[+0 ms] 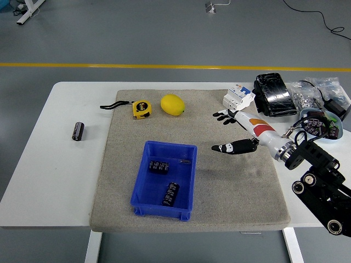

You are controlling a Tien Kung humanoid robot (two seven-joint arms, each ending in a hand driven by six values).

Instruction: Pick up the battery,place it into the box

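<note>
Lab: taped grey floor (164, 44), parts-strewn white table (60, 164).

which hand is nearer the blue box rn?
Right. The right hand hangs open over the mat, up and to the right of the blue box, clear of it. The left hand is not in view.

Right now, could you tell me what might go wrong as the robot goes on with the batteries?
The remaining battery lies on bare table far left, a long stretch for the open right hand. Reaching over, the arm might brush the lemon or tape measure, or clip the blue box holding two batteries.
</note>
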